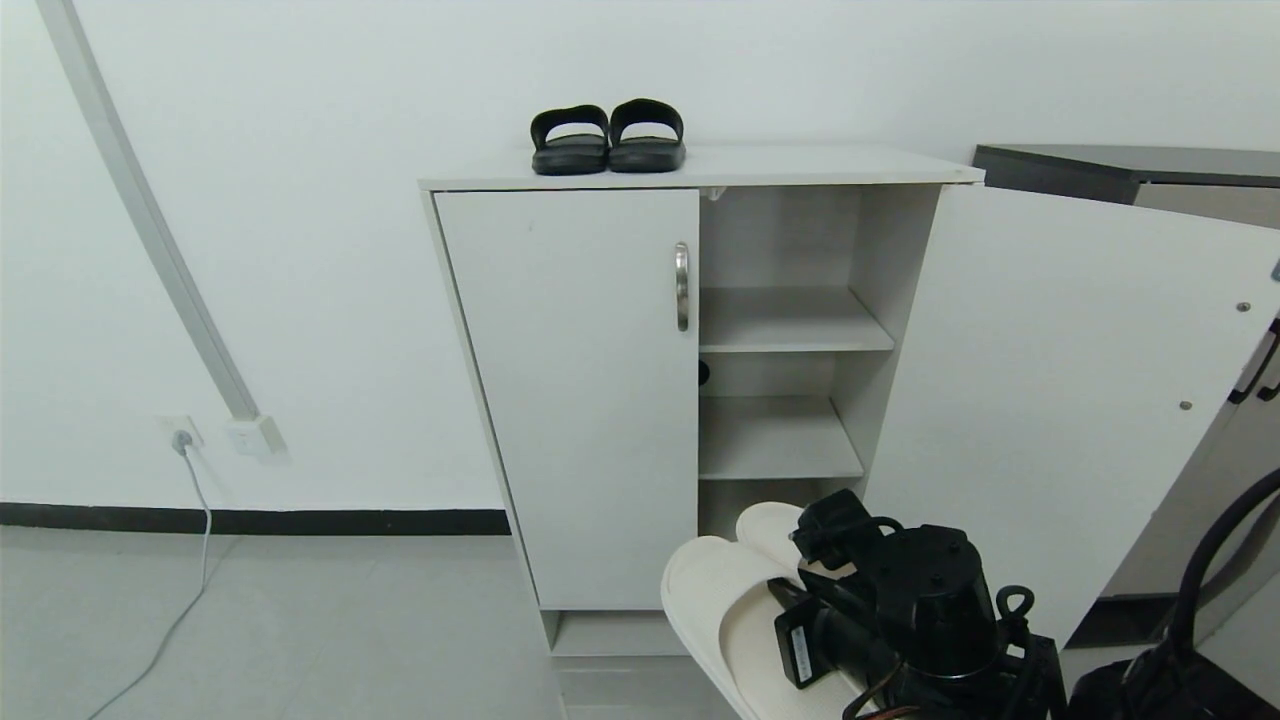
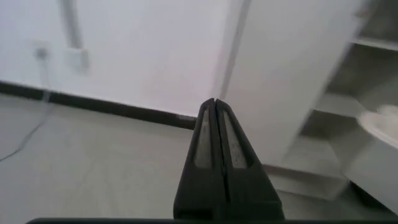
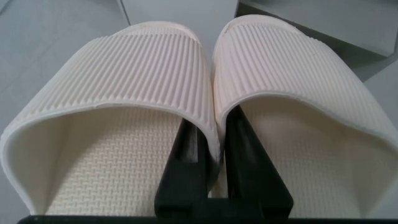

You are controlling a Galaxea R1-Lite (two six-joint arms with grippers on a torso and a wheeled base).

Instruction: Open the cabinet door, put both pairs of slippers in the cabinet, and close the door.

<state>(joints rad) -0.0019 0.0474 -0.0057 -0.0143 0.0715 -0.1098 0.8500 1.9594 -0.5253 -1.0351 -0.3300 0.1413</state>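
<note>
Left hand (image 2: 214, 112): fingers (image 2: 202, 140) pressed flat together, gripping nothing. Right hand (image 3: 211, 165): fingers clamped across the adjoining inner walls of the white slippers (image 3: 143, 74); right arm (image 1: 925, 600) extended forward.

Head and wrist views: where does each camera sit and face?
Head view: on the head, facing forward and down at the cabinet; right arm shows.
Left wrist view: on the left wrist, along shut left fingers toward floor and cabinet.
Right wrist view: on the right wrist, along right fingers gripping the white slippers.
Shared: head and right wrist views show white slippers.
</note>
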